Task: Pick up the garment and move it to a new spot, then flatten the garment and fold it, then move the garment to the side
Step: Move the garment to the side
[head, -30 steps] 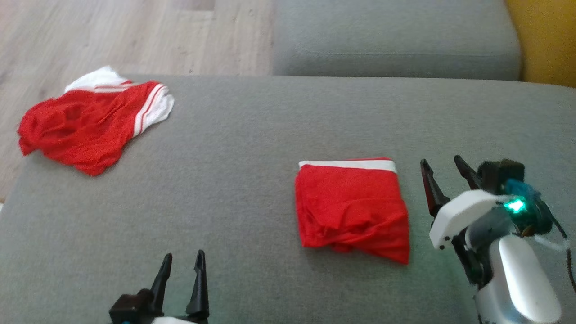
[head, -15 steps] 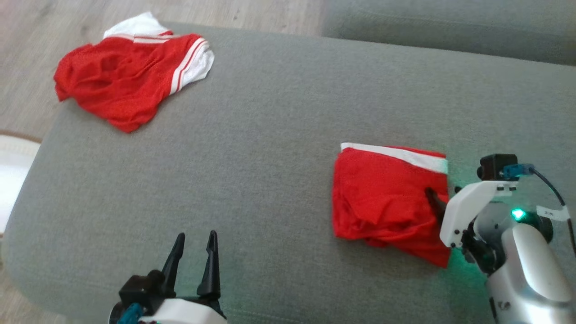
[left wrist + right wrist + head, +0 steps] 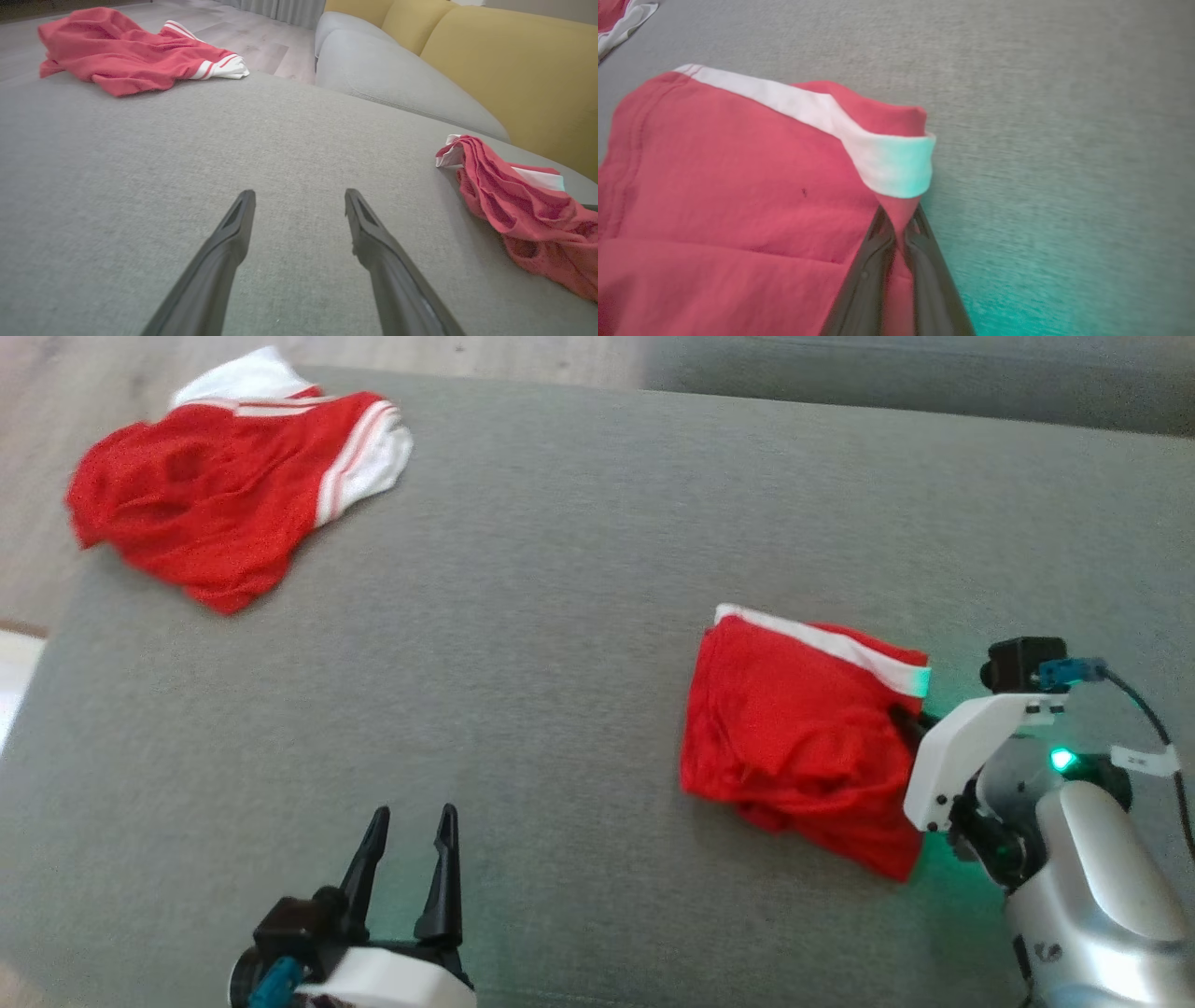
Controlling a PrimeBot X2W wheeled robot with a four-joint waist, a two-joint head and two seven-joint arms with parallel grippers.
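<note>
A folded red garment [image 3: 803, 737] of thin, soft cloth, roughly square, lies on a wide grey fabric cushion [image 3: 560, 616], toward the cushion's right half and near its front edge. A white band [image 3: 878, 158] runs along the garment's far edge. Its near corner looks loose and rumpled.

At the garment's right edge, close to the white band, the right gripper [image 3: 897, 224] has its two dark fingers pressed together on a small peak of red cloth. The band's end curls up just above the pinch, tinted green by a light on the wrist. The rest of the garment rests flat on the cushion.

The left gripper [image 3: 413, 814] hovers over bare cushion near its front edge, well apart from the folded garment, with its fingers spread wide and nothing between them.

A second red garment [image 3: 215, 504] with white stripes lies crumpled at the cushion's far left corner. Beyond the cushion are a pale wooden floor [image 3: 261, 42], another grey cushion [image 3: 397, 79] and a yellow sofa back [image 3: 504, 70].

The fold looks done, so the step in hand is probably moving the garment aside. The pinch sits at one edge and may catch only the upper layers. If so, a lift or pull could peel the fold open. Dragging across the rough cushion could bunch the lower layers, and thin cloth could slip out of so small a grip.
</note>
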